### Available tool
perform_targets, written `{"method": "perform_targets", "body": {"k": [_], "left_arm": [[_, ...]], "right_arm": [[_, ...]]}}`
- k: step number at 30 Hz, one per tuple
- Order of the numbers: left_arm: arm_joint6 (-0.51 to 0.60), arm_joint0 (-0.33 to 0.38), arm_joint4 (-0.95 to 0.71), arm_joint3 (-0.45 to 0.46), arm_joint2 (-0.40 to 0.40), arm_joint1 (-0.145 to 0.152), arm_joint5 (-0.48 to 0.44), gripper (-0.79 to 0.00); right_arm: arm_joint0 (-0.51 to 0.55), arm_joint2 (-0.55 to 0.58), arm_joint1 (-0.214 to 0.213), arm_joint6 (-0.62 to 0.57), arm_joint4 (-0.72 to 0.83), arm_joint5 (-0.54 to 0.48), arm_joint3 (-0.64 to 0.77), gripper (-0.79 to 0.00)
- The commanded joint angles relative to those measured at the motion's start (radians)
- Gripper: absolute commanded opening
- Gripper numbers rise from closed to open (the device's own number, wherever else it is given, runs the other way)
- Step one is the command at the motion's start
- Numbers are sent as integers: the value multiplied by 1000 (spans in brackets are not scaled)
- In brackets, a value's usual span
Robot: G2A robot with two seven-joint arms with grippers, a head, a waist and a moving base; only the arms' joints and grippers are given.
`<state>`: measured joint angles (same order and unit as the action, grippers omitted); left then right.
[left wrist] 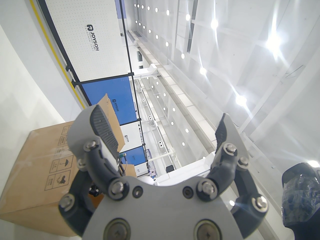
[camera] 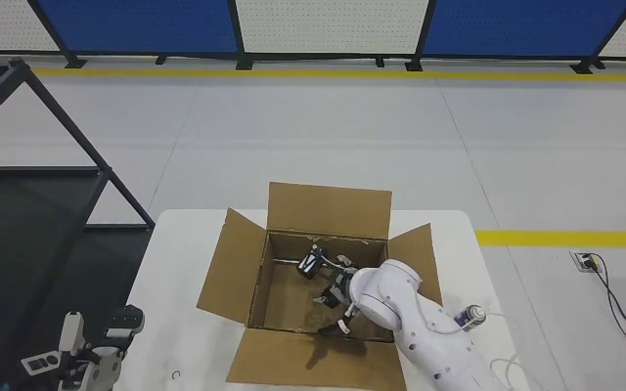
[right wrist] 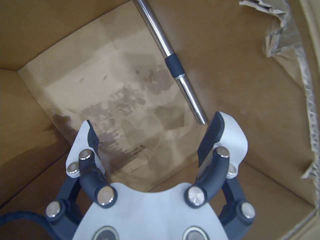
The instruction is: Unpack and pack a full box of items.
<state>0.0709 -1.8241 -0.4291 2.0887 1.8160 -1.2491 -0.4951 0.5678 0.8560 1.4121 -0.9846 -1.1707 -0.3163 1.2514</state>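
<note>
The right gripper [right wrist: 152, 123] hangs inside the box [right wrist: 237, 76], jaws spread wide, holding nothing. Just beyond one fingertip starts the metal rod [right wrist: 162, 48], lying along the wall toward the far corner. The left gripper [left wrist: 160, 114], outside the box, is wide apart and empty.

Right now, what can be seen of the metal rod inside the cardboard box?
The metal rod is a slim, straight tube, shiny like polished steel, with a dark sleeve around it past its middle. It lies in the cardboard box along the foot of one wall, one end in a corner, resting on the stained floor. The right gripper, open, hangs above its near end; whether a fingertip touches it cannot be told.
</note>
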Motion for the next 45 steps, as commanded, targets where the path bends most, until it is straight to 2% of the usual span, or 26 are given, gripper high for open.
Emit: {"method": "perform_targets", "body": {"k": [1, 5, 15, 18, 27, 31, 34, 45], "left_arm": [[0, 0, 0, 0, 0, 0, 0, 0], [0, 0, 0, 0, 0, 0, 0, 0], [0, 0, 0, 0, 0, 0, 0, 0], [0, 0, 0, 0, 0, 0, 0, 0], [0, 0, 0, 0, 0, 0, 0, 0], [0, 0, 0, 0, 0, 0, 0, 0], [0, 0, 0, 0, 0, 0, 0, 0], [0, 0, 0, 0, 0, 0, 0, 0]], "right_arm": [[-25, 13, 5, -9, 58, 4, -43, 0], [-74, 20, 16, -58, 126, 13, -119, 0], [-74, 20, 16, -58, 126, 13, -119, 0], [-67, -13, 21, -57, 103, -16, -117, 0], [-167, -112, 70, -49, 150, -123, -239, 0], [-232, -146, 101, -69, 234, -203, -336, 0], [-284, -179, 130, -108, 281, -209, -426, 0], [-289, -182, 133, -113, 285, -204, -435, 0]]}}
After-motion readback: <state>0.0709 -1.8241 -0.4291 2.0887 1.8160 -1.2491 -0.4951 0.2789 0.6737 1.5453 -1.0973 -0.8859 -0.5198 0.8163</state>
